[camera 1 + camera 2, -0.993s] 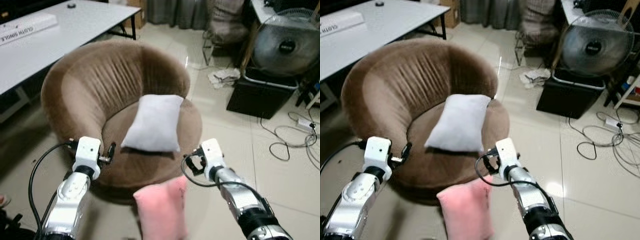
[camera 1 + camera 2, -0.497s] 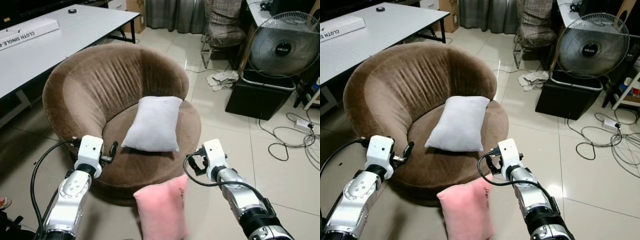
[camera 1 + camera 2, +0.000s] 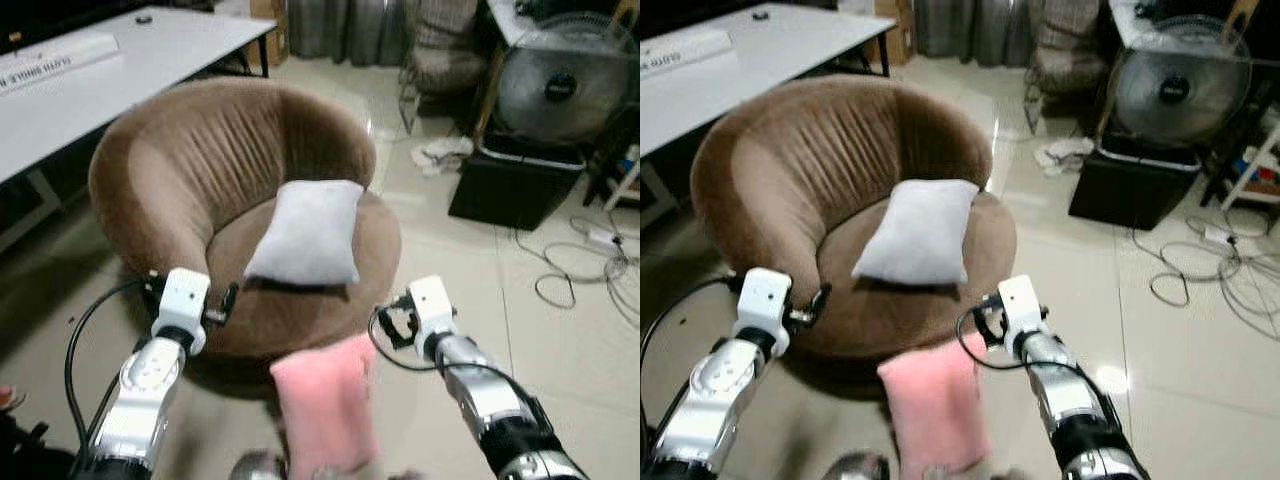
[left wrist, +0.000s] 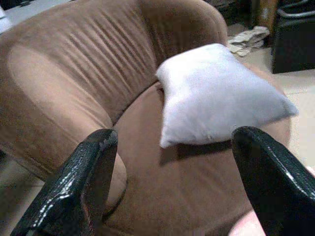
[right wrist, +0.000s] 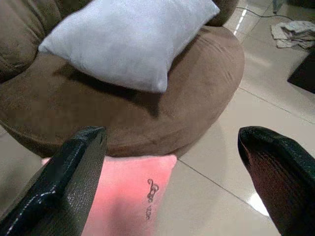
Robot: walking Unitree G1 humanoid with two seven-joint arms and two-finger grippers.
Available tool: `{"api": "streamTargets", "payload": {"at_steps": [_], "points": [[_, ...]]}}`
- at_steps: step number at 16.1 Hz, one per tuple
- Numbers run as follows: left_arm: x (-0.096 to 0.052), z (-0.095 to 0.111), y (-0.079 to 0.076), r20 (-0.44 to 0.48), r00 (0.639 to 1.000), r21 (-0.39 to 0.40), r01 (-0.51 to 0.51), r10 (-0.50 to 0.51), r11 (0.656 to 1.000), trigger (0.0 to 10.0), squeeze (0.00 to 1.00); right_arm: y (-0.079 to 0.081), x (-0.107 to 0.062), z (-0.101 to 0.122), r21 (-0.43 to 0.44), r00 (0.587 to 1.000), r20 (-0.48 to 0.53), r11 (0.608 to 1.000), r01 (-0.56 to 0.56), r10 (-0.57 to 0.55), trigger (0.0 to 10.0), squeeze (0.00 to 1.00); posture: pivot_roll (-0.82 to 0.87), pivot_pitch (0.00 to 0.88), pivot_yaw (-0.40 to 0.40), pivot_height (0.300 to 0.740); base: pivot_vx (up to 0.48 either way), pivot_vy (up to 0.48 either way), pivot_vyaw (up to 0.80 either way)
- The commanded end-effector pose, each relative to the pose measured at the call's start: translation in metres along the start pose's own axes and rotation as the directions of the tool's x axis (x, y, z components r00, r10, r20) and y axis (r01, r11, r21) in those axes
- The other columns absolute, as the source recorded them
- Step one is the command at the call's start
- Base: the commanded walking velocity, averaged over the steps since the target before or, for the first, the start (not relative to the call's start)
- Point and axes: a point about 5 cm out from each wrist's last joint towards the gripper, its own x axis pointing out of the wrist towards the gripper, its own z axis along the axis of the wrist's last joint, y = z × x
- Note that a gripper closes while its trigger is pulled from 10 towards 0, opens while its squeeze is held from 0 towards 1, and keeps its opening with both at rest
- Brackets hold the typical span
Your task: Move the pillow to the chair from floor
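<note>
- Pink pillow (image 3: pixel 325 405) is lying on the tiled floor (image 3: pixel 560 350), propped against the front base of the brown chair (image 3: pixel 200 170); this is the piece to be moved, and nothing is holding it.
- White pillow (image 3: pixel 305 232) is already sitting on the chair seat, leaning toward the backrest, so it is taking up the middle and leaving the front of the cushion free.
- Left gripper (image 4: pixel 172 187) is hanging in front of the chair's left rim, fingers (image 4: pixel 88 182) spread wide, pointing at the seat.
- Right gripper (image 5: pixel 177 177) is hanging just above the pink pillow's top right corner, fingers (image 5: pixel 74 172) also spread wide; the opening is framing the pillow edge and the chair base.
- Judgement: both arms are posed on either side of the pink pillow for a two-sided pick, with the grasp not yet made.
- Beyond the chair: white bench (image 3: pixel 120 70) on the robot's left, fan (image 3: pixel 565 85) and loose cables (image 3: pixel 590 270) on its right.
- Head views are slightly blurred.
</note>
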Motion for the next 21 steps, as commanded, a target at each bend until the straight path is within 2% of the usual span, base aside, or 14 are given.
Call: {"api": "streamTargets", "payload": {"at_steps": [1,7,12,15,18,21], "points": [[0.005,0.005,-0.003,0.016,1.0,0.014,0.021,-0.021,1.0,10.0,0.0,-0.004,-0.002,0.0,0.012,1.0,0.001,1.0,0.025,-0.025,10.0,0.0,0.11,0.0,0.011,0.645,0.0,0.0,0.0],[0.008,0.005,-0.006,0.013,1.0,0.019,0.017,-0.018,1.0,10.0,0.0,-0.009,-0.003,0.0,0.008,0.999,0.009,0.999,0.044,-0.044,10.0,0.0,0.1,0.0,0.014,0.645,0.0,0.0,0.0],[0.015,0.007,-0.011,0.011,0.999,0.037,0.044,-0.044,0.998,10.0,0.0,-0.015,-0.007,0.005,0.009,0.996,0.034,0.997,0.081,-0.081,10.0,0.0,0.03,0.0,0.053,0.645,0.0,0.0,0.0],[0.017,0.006,-0.014,0.015,1.0,0.022,0.026,-0.027,0.999,10.0,0.0,-0.019,-0.015,0.001,-0.01,0.996,0.028,0.996,0.09,-0.09,10.0,0.0,0.01,0.0,0.043,0.645,0.0,0.0,0.0],[0.017,0.003,-0.028,0.019,1.0,-0.039,0.021,-0.021,0.999,10.0,0.0,-0.028,-0.027,0.0,-0.032,0.995,0.017,0.994,0.101,-0.1,10.0,0.0,-0.02,0.0,-0.022,0.645,0.0,0.0,0.0],[0.012,0.001,-0.032,0.027,1.0,-0.053,0.014,-0.013,0.998,10.0,0.0,-0.025,-0.026,-0.003,-0.016,0.996,-0.001,0.996,0.092,-0.092,10.0,0.0,0.01,0.0,-0.035,0.645,0.0,0.0,0.0]]}}
